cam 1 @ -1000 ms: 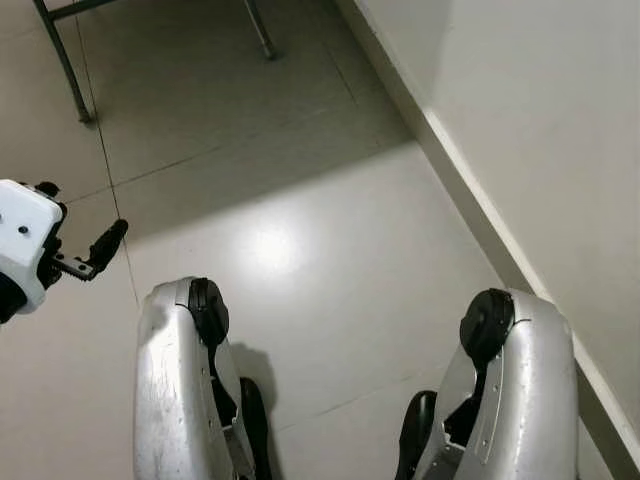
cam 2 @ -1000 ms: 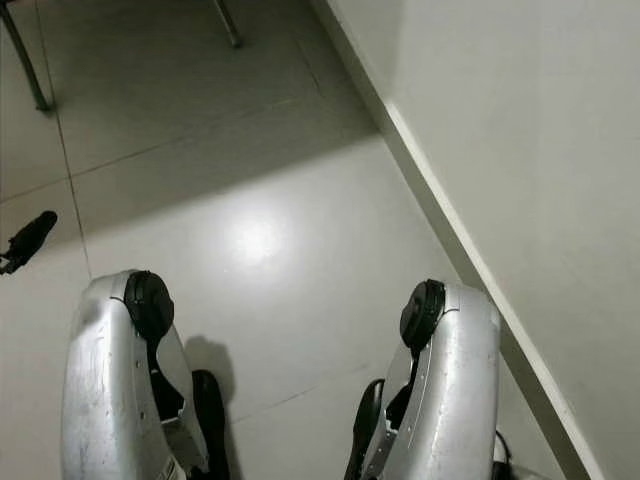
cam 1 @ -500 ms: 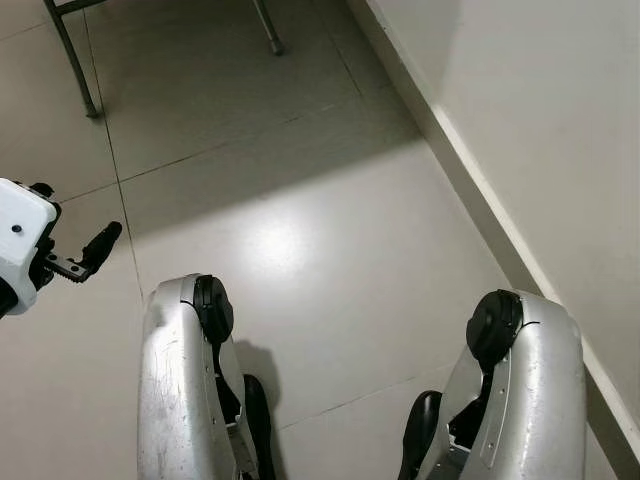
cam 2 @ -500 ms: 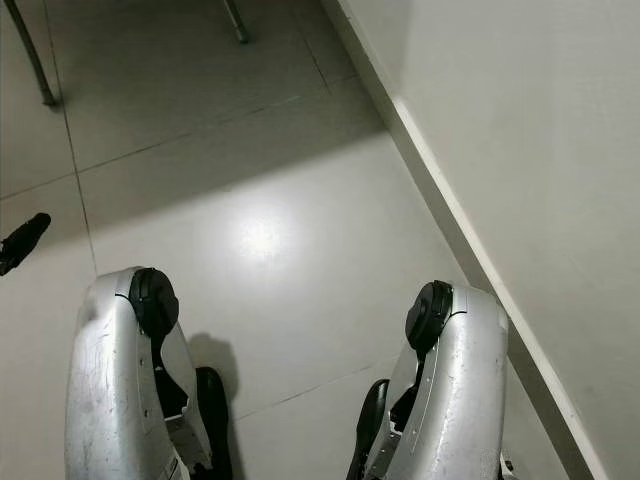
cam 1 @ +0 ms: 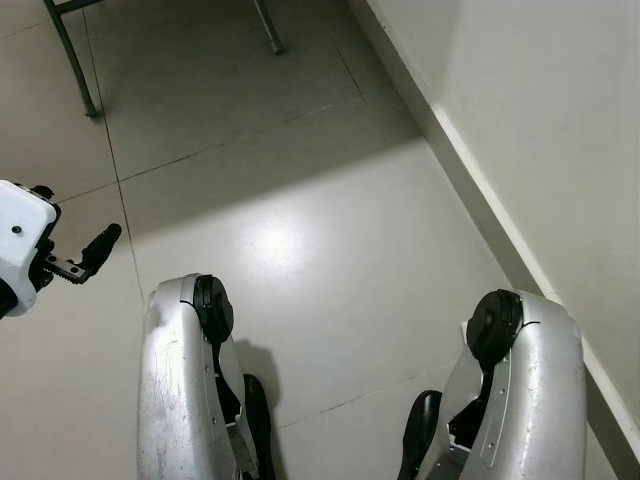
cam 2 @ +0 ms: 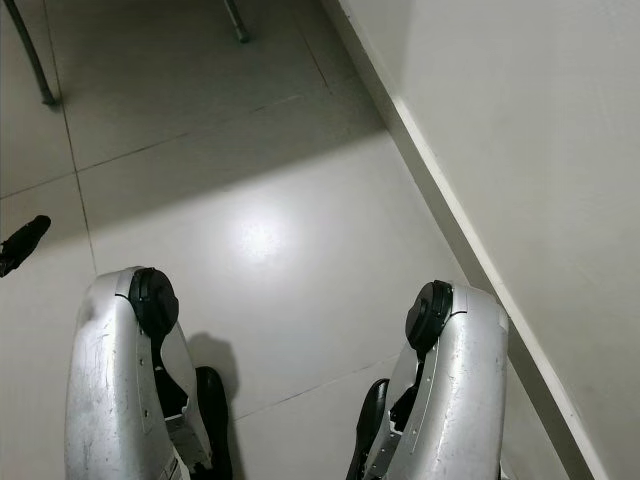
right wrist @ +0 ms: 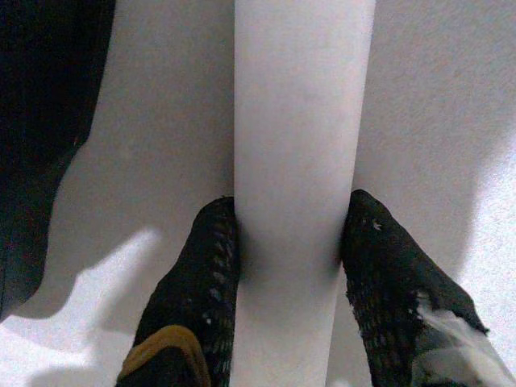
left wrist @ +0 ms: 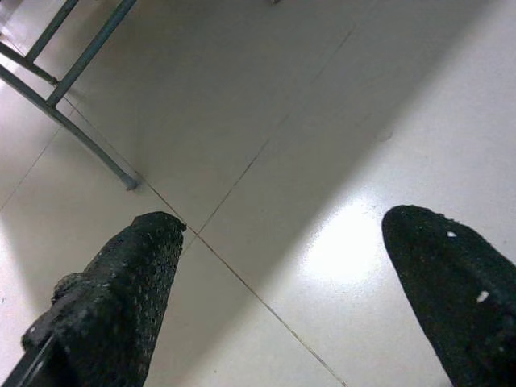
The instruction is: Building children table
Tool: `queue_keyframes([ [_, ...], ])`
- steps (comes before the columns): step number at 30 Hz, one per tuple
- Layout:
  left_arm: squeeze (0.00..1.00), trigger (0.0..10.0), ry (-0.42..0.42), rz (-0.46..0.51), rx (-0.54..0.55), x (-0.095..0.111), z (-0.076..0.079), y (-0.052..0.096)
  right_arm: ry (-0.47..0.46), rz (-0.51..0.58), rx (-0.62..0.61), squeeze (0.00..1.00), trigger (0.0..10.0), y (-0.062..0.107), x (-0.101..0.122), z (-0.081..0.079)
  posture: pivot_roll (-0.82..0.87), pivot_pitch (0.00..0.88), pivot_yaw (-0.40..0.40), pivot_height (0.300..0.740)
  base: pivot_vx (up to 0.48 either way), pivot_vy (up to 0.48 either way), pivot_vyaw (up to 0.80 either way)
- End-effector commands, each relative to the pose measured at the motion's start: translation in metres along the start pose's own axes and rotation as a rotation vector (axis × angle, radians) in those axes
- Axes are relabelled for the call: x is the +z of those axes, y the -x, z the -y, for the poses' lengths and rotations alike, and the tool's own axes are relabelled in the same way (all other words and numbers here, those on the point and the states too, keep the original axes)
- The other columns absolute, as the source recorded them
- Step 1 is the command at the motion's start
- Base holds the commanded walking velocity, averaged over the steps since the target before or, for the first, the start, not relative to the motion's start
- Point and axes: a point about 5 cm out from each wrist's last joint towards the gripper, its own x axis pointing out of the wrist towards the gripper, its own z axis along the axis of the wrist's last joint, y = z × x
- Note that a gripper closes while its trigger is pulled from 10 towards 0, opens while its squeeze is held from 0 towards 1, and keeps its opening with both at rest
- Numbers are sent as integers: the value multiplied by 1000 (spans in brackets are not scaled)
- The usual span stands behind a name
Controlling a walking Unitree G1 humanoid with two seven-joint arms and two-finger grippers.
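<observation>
Right gripper [right wrist: 294,266], closed on a white tube [right wrist: 300,161] that is probably a leg of the children's table; its fingers [right wrist: 197,274] press against both sides of the tube, which runs lengthwise between them over the pale floor. Left gripper [left wrist: 282,282], fingers spread wide with nothing between them, hanging over the tiled floor [cam 1: 300,200]; a grey metal frame leg [left wrist: 89,137] stands further off. In the head views both silver robot legs stand low in view, and the baseboard [cam 1: 470,190] of the wall runs along the robot's right. Compared with half a second ago the scene is almost unchanged; a second ago the frame legs [cam 1: 70,55] at the top sat slightly lower, so the camera has shifted a little and then settled. Judged from this, the robot is pausing or walking slowly while carrying the tube, and assembly has not yet begun; no tabletop is visible.
</observation>
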Motion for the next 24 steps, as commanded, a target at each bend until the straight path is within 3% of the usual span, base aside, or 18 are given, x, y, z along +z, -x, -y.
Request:
queue_keyframes([
  [1,0,10000,-16,-48,-1,-7,-2,4,-36,-68,-6,0,0,3,-26,-5,236,574,96,300,0,0,0],
  [6,0,10000,-14,-50,1,-8,-1,4,-10,-37,-35,0,0,5,-18,4,226,573,91,300,0,0,0],
  [11,0,10000,12,-44,16,-13,6,2,46,70,24,0,0,17,25,26,159,542,59,300,0,0,0],
  [14,0,10000,29,-40,18,-16,11,2,86,84,48,0,0,23,36,31,133,527,44,300,0,0,0],
  [18,0,10000,36,-39,18,-17,13,2,95,93,59,0,0,26,39,31,129,523,42,300,0,0,0],
  [22,0,10000,61,-39,33,-23,21,3,102,224,144,0,0,47,62,23,90,489,10,305,0,0,0],
  [24,0,10000,63,-41,35,-25,21,4,98,245,151,0,0,49,66,22,90,489,10,310,0,0,0],
])
